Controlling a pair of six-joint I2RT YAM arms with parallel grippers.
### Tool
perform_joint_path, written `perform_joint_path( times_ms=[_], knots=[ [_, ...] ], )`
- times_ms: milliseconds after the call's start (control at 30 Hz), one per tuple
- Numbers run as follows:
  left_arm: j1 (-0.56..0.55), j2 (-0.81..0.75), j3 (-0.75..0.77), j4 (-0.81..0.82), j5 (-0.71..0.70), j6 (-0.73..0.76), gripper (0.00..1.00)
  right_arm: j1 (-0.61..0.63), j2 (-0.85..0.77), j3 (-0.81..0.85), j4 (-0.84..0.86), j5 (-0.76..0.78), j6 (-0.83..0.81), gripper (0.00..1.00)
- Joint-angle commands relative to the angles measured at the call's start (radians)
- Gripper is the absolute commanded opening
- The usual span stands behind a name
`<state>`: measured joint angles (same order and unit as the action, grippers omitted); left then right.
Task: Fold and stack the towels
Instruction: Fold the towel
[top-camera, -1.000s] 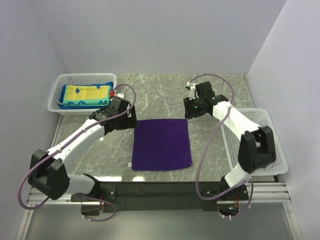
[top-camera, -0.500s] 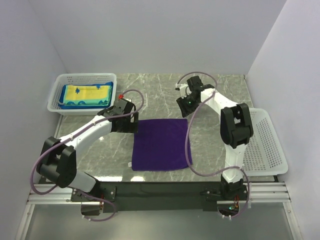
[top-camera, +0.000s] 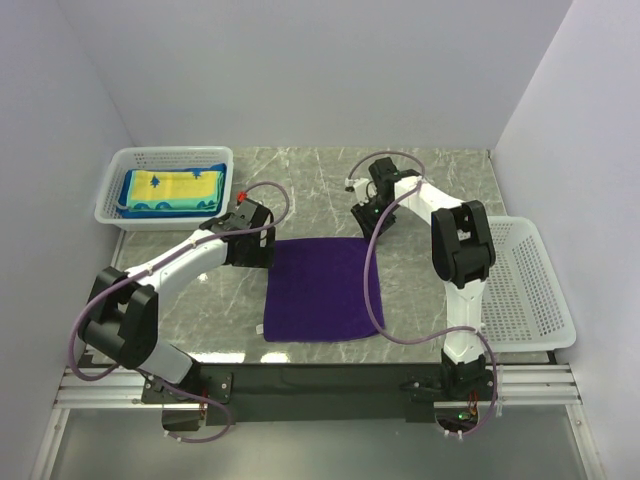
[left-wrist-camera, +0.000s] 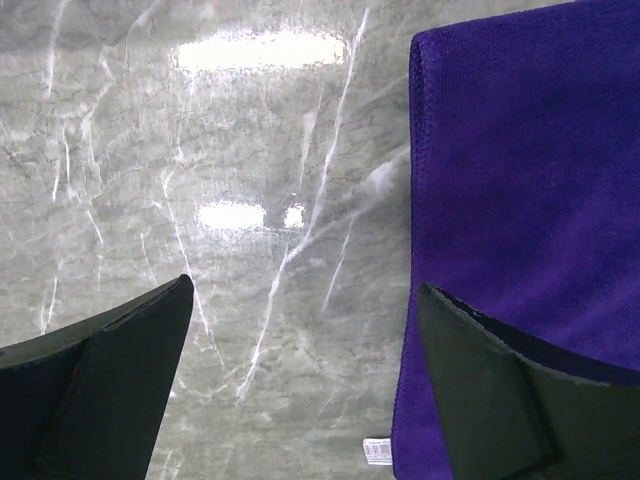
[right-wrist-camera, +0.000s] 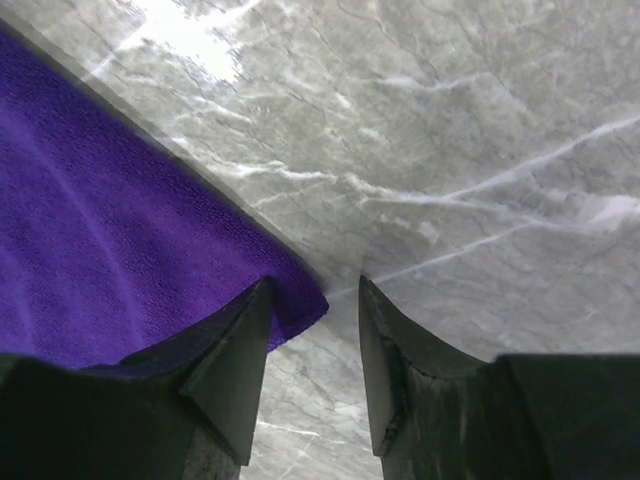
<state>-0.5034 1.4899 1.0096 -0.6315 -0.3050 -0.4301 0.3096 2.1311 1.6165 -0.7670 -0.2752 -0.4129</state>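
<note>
A grey marble table (top-camera: 320, 190) with white veins fills the middle of the top view. A white mesh basket (top-camera: 170, 153) sits at its upper left corner. A second basket (top-camera: 530, 300) lies at the table's right edge. Plain pale walls (top-camera: 300, 70) close in the back and both sides. A metal rail (top-camera: 330, 385) runs along the bottom. In the left wrist view, bright glare (left-wrist-camera: 260, 48) shows on the marble near the top.

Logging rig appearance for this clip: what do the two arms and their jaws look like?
The left arm and right arm have white links with bulky black joints. A mauve cable loops loosely along each. The jaws are plain black wedges. A small red part sits at the left wrist.
</note>
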Motion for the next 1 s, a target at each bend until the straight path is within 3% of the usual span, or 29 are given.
perform_joint_path(
  times_ms=[0, 233, 500, 667, 967],
  knots=[
    [0.000, -0.006, 0.003, 0.012, -0.019, 0.013, 0.99, 0.011, 0.010, 0.031, -0.022, -0.019, -0.024, 0.46],
    [0.000, 0.007, 0.021, 0.041, 0.023, 0.033, 0.99, 0.026, 0.015, 0.017, -0.054, -0.029, -0.047, 0.40],
    [0.002, 0.102, 0.181, 0.085, 0.087, 0.129, 0.92, 0.026, 0.018, 0.014, -0.049, 0.024, -0.040, 0.01],
    [0.025, 0.245, 0.302, 0.115, 0.168, 0.217, 0.88, 0.026, 0.010, 0.006, -0.040, 0.027, -0.033, 0.00],
    [0.080, 0.420, 0.432, 0.084, 0.297, 0.329, 0.60, 0.029, -0.010, -0.018, -0.026, 0.070, -0.024, 0.00]
  ],
)
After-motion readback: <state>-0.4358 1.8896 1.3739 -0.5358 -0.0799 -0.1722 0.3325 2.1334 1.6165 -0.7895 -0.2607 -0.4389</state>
